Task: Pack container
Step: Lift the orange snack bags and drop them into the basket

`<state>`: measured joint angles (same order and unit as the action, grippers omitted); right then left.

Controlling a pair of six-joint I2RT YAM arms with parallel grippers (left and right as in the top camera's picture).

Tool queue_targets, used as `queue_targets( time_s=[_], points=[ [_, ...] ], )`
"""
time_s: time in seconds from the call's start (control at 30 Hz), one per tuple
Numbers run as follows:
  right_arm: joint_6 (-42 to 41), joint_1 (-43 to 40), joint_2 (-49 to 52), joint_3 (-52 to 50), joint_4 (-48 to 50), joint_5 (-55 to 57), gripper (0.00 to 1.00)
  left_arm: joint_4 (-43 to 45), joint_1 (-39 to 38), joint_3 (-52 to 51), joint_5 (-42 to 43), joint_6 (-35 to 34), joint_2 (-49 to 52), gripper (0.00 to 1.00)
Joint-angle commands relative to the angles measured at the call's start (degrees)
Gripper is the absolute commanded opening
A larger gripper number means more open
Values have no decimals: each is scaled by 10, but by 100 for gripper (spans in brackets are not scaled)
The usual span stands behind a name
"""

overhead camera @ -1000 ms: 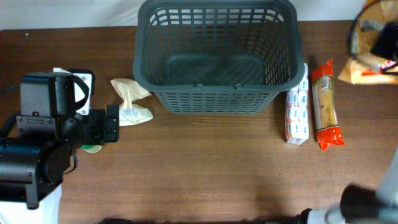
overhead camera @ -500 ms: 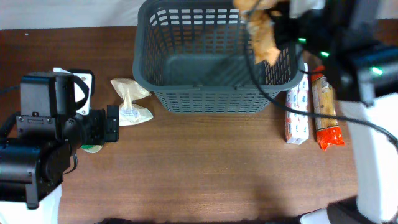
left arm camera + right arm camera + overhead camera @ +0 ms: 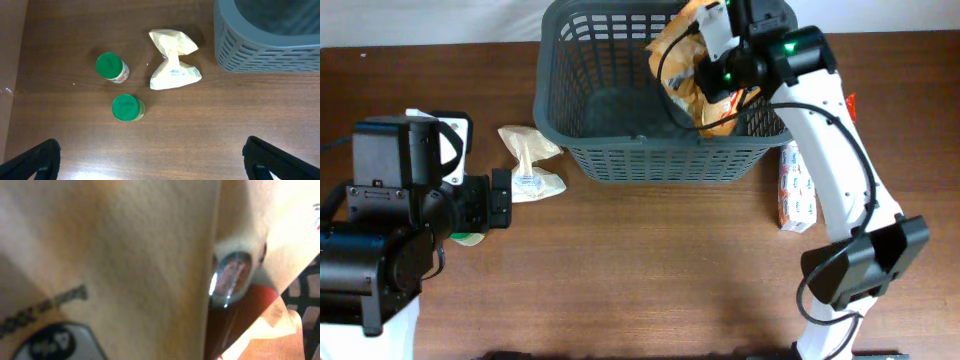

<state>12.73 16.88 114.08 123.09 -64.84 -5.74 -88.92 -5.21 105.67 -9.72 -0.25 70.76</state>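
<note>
Container (image 3: 660,160): far middle of the worktop (image 3: 650,270), not moved.
Right arm (image 3: 830,150): stretched from the near right corner over the container's right side.
Tan bag (image 3: 682,55): moved left, now above the container's inside.
Right hand (image 3: 710,72): closed on the bag.
Left hand (image 3: 500,197): fingers wide apart, empty.

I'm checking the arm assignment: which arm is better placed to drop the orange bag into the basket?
Right. The right gripper holds the orange bag over the basket; the left gripper sits open, off to the basket's left beside a cream packet.
</note>
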Motion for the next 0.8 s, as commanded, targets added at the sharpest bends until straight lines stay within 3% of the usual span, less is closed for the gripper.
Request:
queue_targets(
  time_s=[0.0, 0.4, 0.77],
  points=[
    [82, 4, -26, -2, -1, -11, 4, 1, 3, 3, -6, -2, 2, 99],
    [293, 4, -2, -9, -74, 3, 4, 1, 3, 3, -6, -2, 2, 99],
    [314, 4, 35, -11, -82, -16, 4, 1, 3, 3, -6, -2, 1, 99]
  ],
)
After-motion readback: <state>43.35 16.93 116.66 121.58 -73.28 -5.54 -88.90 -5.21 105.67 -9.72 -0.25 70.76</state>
